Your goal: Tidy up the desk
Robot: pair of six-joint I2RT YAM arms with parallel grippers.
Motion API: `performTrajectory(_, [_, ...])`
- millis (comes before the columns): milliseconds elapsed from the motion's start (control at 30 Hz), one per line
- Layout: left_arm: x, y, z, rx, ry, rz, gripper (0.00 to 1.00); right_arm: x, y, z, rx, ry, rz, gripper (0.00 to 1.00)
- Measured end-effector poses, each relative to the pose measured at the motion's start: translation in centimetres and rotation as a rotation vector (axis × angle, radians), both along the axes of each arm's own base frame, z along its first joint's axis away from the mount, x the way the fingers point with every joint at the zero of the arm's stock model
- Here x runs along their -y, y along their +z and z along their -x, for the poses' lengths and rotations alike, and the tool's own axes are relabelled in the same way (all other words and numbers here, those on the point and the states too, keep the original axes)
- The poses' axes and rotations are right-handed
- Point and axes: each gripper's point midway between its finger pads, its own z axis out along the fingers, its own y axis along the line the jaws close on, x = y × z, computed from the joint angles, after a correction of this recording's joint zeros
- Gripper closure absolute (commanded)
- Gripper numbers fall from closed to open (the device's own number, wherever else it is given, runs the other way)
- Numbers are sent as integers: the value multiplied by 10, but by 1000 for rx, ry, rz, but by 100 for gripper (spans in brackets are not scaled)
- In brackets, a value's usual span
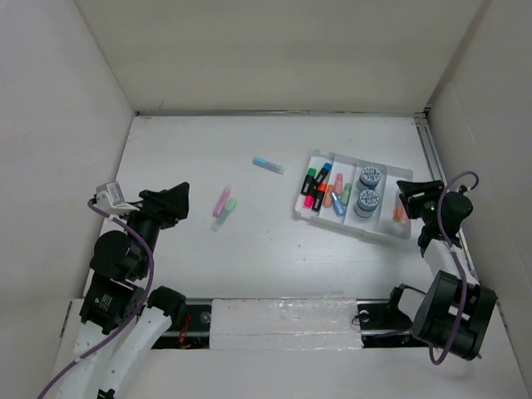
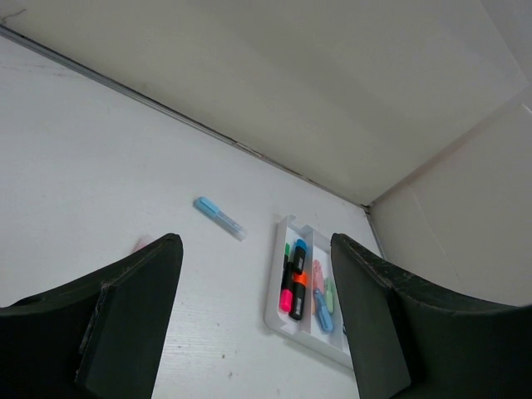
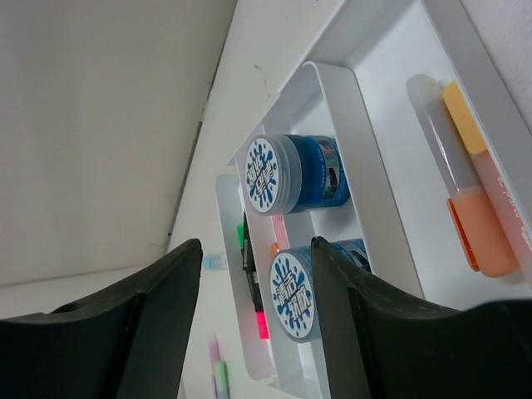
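Observation:
The white desk [image 1: 266, 241] holds a white compartmented tray [image 1: 384, 230] at the right, with several markers, two blue round tubs [image 1: 368, 189] and an orange marker [image 1: 400, 212]. A light-blue marker [image 1: 268, 165] lies loose at mid-back; it also shows in the left wrist view [image 2: 220, 218]. A pink marker [image 1: 221, 202] and a green marker [image 1: 228, 207] lie side by side left of centre. My left gripper [image 1: 177, 202] is open and empty, left of the pink marker. My right gripper [image 1: 416, 198] is open and empty over the tray's right end [image 3: 366, 216], near the orange marker [image 3: 470, 199].
White wall panels [image 1: 274, 50] enclose the desk on three sides. A metal rail [image 1: 436, 158] runs along the right edge. A taped strip [image 1: 283, 320] lies along the near edge between the arm bases.

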Motion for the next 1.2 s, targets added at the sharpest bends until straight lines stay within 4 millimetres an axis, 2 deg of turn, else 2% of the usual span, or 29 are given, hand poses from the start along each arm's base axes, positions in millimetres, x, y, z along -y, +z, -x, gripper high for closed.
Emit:
performTrajectory(100, [0, 0, 0, 0, 0, 0, 32, -11, 5, 0, 15, 17, 37, 55])
performTrajectory(133, [0, 0, 0, 0, -1, 0, 32, -24, 8, -1, 23, 50, 57, 70])
performTrajectory(167, [0, 0, 0, 0, -1, 0, 32, -43, 12, -2, 35, 104, 80, 81])
performTrajectory(233, [1, 0, 0, 0, -4, -1, 32, -97, 23, -4, 61, 241, 143, 95])
performTrajectory(300, [1, 0, 0, 0, -5, -1, 32, -157, 42, -2, 109, 393, 211, 95])
performTrajectory(333, [1, 0, 0, 0, -5, -1, 32, -186, 52, 0, 139, 465, 244, 91])
performTrajectory(433, [1, 0, 0, 1, -5, -1, 32, -254, 72, -3, 195, 598, 336, 81])
performTrajectory(533, [1, 1, 0, 3, -5, 0, 32, -303, 69, -19, 178, 677, 406, 74])
performTrajectory(567, [1, 1, 0, 6, -5, 1, 32, -314, 63, -26, 160, 693, 428, 72])
performTrajectory(600, [1, 2, 0, 6, -5, 1, 32, -329, 45, -42, 107, 715, 474, 63])
performTrajectory(633, [1, 2, 0, 7, -5, 1, 32, -329, 43, -42, 104, 715, 477, 63])
performTrajectory(667, [1, 2, 0, 7, -5, 1, 32, -335, 32, -47, 65, 726, 501, 59])
performTrajectory(700, [1, 2, 0, 7, -6, 1, 32, -340, 23, -56, 29, 731, 532, 51])
performTrajectory(767, [1, 2, 0, 8, -5, 1, 32, -352, 5, -80, -15, 739, 598, 47])
performTrajectory(800, [1, 2, 0, 8, -5, 1, 32, -356, -4, -89, -40, 745, 627, 43])
performTrajectory(900, [1, 2, 1, 9, -5, 1, 32, -364, -33, -112, -112, 783, 727, 40])
performTrajectory(1033, [1, 2, 1, 11, -6, -1, 32, -360, -60, -120, -188, 836, 861, 35])
performTrajectory(1200, [1, 3, 1, 16, -7, 1, 32, -346, -71, -121, -234, 861, 992, 30])
